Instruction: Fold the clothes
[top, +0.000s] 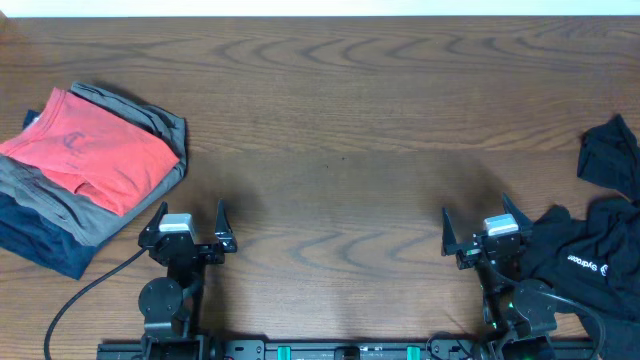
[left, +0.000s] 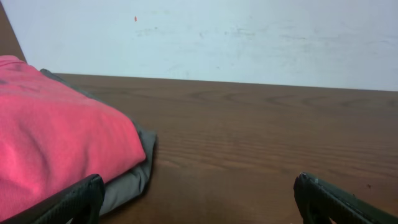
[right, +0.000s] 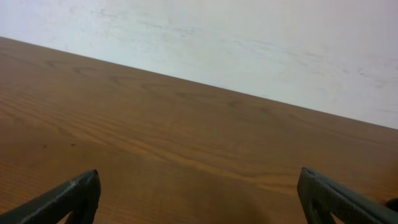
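the coral-red cotton t-shirt (top: 95, 150) lies on grey trousers (top: 165, 125) at the far left; the left gripper (top: 191, 212) and the right gripper (top: 478, 215) stand wide open, both empty. i think the left should pinch only the red layer, not the grey.

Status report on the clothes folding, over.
Left gripper open, empty; right gripper open, empty. Coral-red T-shirt looks folded, atop grey garment and navy garment, far left. Black garments beside right gripper, nothing blocking.
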